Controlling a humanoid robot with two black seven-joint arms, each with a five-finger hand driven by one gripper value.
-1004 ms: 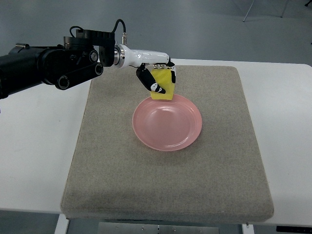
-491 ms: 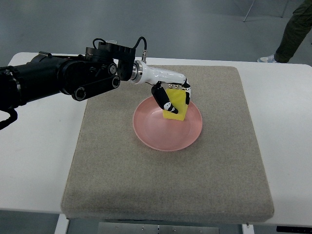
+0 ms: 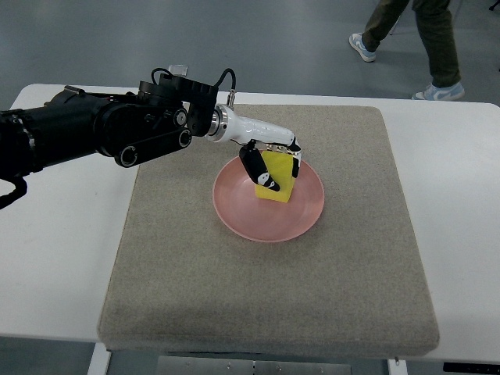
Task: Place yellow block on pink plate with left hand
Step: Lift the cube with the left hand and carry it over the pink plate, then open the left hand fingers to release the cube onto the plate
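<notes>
yellow block (image 3: 276,178): upright, apparently resting inside plate | pink plate (image 3: 301,217): round, shallow, lying flat

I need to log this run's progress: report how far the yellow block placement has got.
Done: the yellow block has been carried over the pink plate, inside its rim. In hand: the left hand has its fingers closed around the block; whether the block touches the plate surface cannot be told. Left: open the fingers and pull the hand clear. The right arm is out of view.
</notes>
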